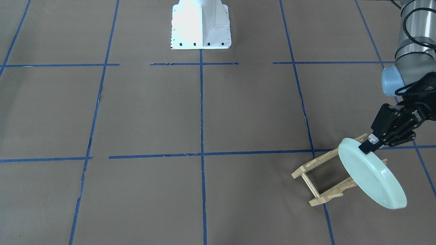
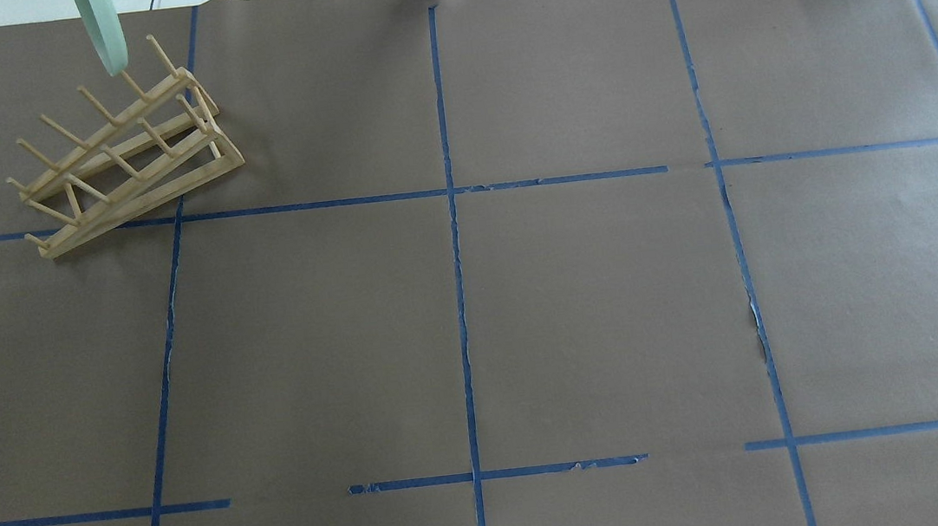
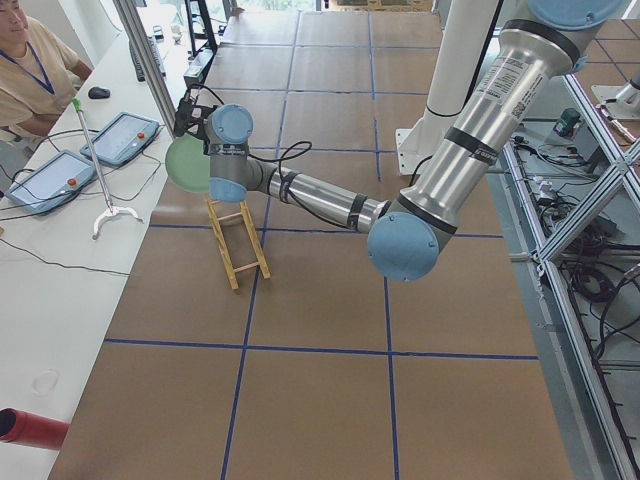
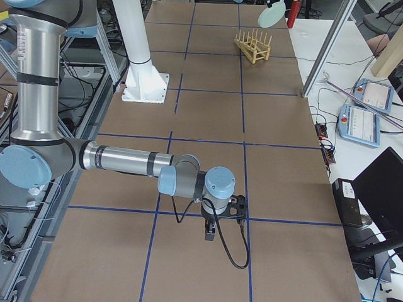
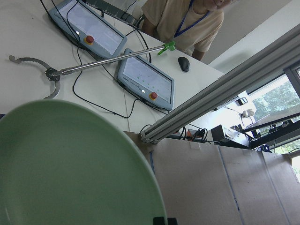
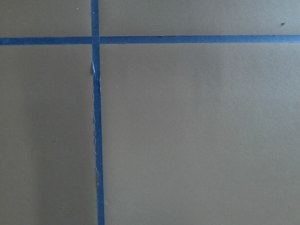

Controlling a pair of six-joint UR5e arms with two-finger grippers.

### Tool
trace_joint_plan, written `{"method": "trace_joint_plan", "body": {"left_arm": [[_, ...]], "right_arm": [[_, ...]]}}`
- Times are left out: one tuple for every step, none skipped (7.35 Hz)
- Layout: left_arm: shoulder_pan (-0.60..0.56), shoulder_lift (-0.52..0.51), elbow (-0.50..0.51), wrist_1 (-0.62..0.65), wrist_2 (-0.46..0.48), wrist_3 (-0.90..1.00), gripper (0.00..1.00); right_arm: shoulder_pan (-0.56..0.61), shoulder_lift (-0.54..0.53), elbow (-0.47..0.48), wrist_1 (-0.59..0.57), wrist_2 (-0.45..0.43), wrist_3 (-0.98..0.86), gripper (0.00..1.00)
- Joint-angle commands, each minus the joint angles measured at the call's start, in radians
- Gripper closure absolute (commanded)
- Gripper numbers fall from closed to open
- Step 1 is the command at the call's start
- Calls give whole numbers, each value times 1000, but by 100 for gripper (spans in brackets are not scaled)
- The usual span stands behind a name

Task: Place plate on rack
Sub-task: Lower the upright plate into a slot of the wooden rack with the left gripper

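My left gripper [image 1: 368, 144] is shut on the upper rim of the pale mint-green plate [image 1: 374, 178]. It holds the plate tilted on edge above the far end of the light wooden rack [image 1: 327, 196]. The rack stands on the table at my far left [image 2: 135, 150], and the plate's edge shows just above its pegs [image 2: 100, 32]. In the left wrist view the plate [image 5: 70, 164] fills the lower left. My right gripper [image 4: 211, 231] hangs low over bare table on my right; I cannot tell whether it is open or shut. The right wrist view shows only paper and blue tape.
The white robot base [image 1: 201, 23] stands at mid table. Past the table's far edge are a side desk with two teach pendants [image 3: 120, 135], a grabber tool [image 3: 95, 180], an aluminium post [image 3: 150, 70] and a seated operator [image 3: 25, 70]. A red cylinder [image 3: 30, 428] lies there.
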Motion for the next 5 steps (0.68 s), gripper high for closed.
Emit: {"method": "trace_joint_plan", "body": {"left_arm": [[16, 1, 25, -35, -1, -3, 100], [29, 1, 26, -47, -1, -4, 100], [48, 1, 26, -49, 0, -7, 100], [56, 1, 31, -51, 2, -7, 100], [57, 2, 35, -63, 3, -7, 100]], "right_arm": [[0, 0, 0, -1, 0, 0, 0], [0, 0, 0, -1, 0, 0, 0], [0, 0, 0, -1, 0, 0, 0], [0, 0, 0, -1, 0, 0, 0], [0, 0, 0, 1, 0, 0, 0]]}}
